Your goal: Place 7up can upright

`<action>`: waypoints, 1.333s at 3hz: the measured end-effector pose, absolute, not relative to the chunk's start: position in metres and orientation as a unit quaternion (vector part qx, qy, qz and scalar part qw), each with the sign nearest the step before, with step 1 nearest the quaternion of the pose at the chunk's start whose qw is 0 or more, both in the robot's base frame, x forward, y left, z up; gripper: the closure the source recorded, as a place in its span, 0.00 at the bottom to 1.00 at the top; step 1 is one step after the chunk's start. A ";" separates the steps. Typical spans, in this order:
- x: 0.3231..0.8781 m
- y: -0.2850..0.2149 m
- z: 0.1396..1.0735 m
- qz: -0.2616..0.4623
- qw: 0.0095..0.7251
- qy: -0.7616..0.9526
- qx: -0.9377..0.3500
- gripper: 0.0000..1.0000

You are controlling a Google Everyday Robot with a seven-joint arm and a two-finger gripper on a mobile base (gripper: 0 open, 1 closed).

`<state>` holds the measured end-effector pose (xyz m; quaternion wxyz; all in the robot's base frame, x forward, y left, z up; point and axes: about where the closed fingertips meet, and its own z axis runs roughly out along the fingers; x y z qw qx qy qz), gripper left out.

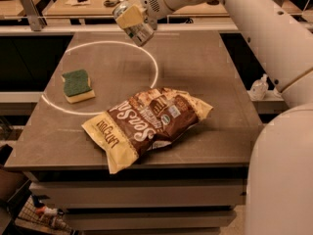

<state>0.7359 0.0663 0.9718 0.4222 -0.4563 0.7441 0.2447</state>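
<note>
Gripper, at the end of the white arm, hangs in the air over the table's far edge. Its fingers are clamped on the 7up can. The can is tilted, clear of the tabletop, with its lower end pointing down and toward the right. A yellow finger pad covers the can's upper part.

Directly below the gripper lies the far arc of the white circle; bare tabletop fills most of the ring. The green-and-yellow sponge sits below and to the gripper's left, inside the ring's near-left arc. The chip bag lies well below the gripper, near the table's front edge. To the gripper's lower right, tabletop runs open to the right edge.
</note>
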 end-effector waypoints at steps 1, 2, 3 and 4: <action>0.735 0.054 0.966 0.270 0.440 0.730 -0.448 1.00; 0.740 0.047 0.959 0.291 0.451 0.718 -0.442 1.00; 0.748 0.046 0.952 0.308 0.460 0.708 -0.439 1.00; 0.755 0.047 0.947 0.325 0.466 0.698 -0.436 1.00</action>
